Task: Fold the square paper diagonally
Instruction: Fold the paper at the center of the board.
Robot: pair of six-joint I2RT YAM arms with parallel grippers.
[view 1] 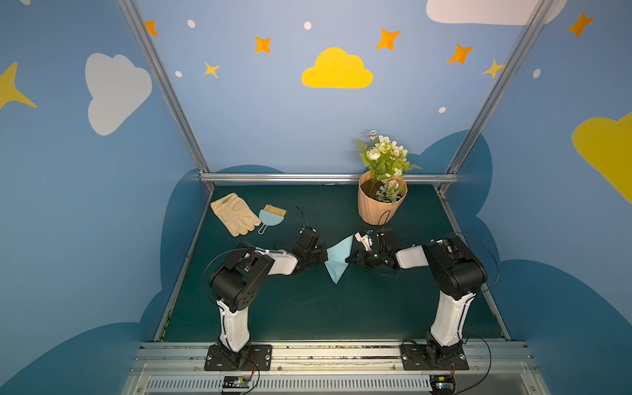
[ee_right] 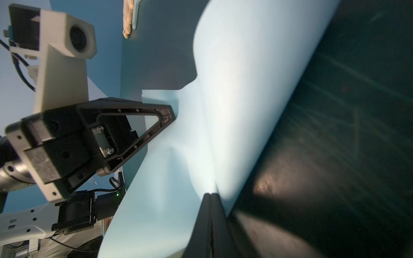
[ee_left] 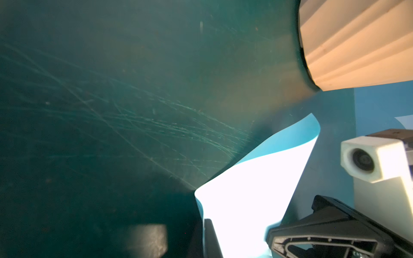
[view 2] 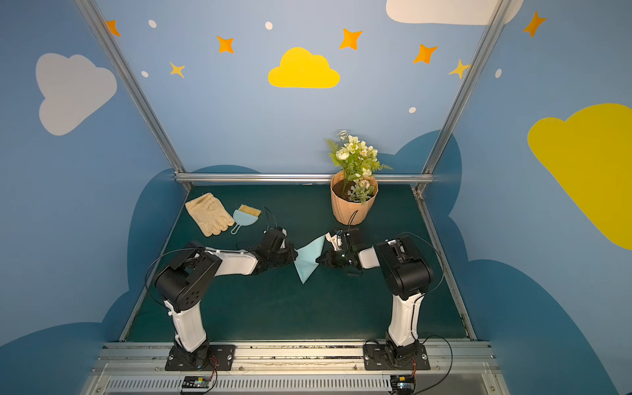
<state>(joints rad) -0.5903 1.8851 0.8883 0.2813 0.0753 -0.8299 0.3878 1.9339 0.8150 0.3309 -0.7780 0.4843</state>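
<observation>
Spanning both top views, the green bench (view 1: 307, 307) carried a flower pot (view 1: 378, 208) at its back edge, right of centre, and a glove (view 1: 234, 213) near its back left corner. The square paper (view 1: 338, 258), bowed, hung over the bench's middle between the two pincers. The left gripper (view 1: 324, 260) and right gripper (view 1: 349, 259) each had jaws together, clamped on opposite sides of the paper.

- The left arm (view 1: 277, 261) is bent at the elbow, and the left gripper (view 1: 325, 260) is pinched closed on the square paper (view 1: 338, 260).
- The right arm (view 1: 410, 257) mirrors it, with the right gripper (view 1: 349, 259) clamped on the same sheet, jaws pressed together.
- The two grippers' tips face each other, near but apart.
</observation>
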